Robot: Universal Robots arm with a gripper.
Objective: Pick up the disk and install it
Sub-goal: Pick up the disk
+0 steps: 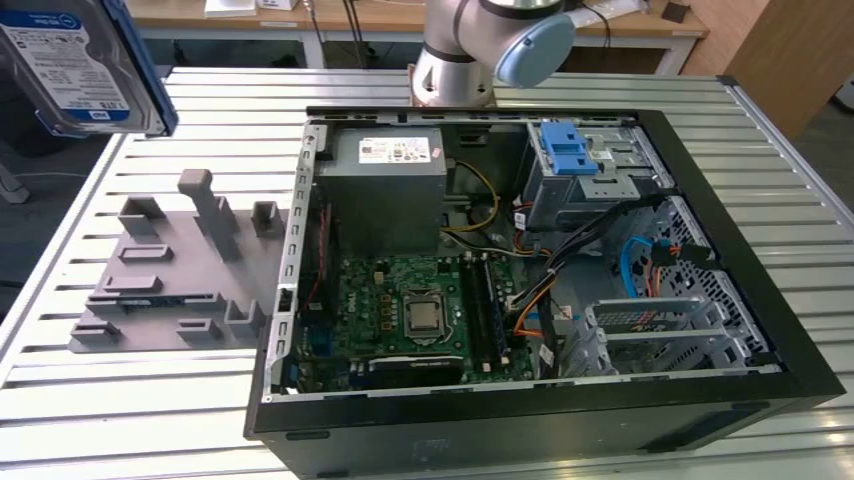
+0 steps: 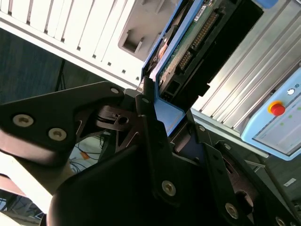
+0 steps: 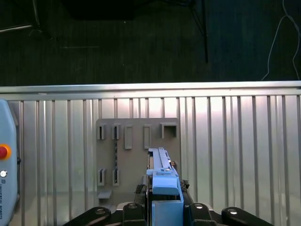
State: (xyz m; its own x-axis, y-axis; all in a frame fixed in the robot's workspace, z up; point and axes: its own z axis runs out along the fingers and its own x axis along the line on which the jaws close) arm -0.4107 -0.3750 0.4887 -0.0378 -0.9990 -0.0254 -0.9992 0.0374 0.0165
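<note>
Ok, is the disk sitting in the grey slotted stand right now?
No, the disk hangs in the air clear of the grey stand, clamped in the tool.

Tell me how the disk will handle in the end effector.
The disk has a metal body, so it is probably stiff and heavy for its size. Its exposed circuit board suggests fragility. The end effector grips one end by the blue bracket, so it might pivot.

A robotics lab: a robot arm (image 1: 461, 50) mounted on a slatted aluminium desk (image 1: 160, 400), its claw (image 3: 164, 212) gripping the disk (image 3: 162, 165), an opened computer tower (image 1: 534, 425) alongside, a pendant (image 2: 282, 129) with a red stop button, and wooden workbenches (image 1: 400, 18) behind.
</note>
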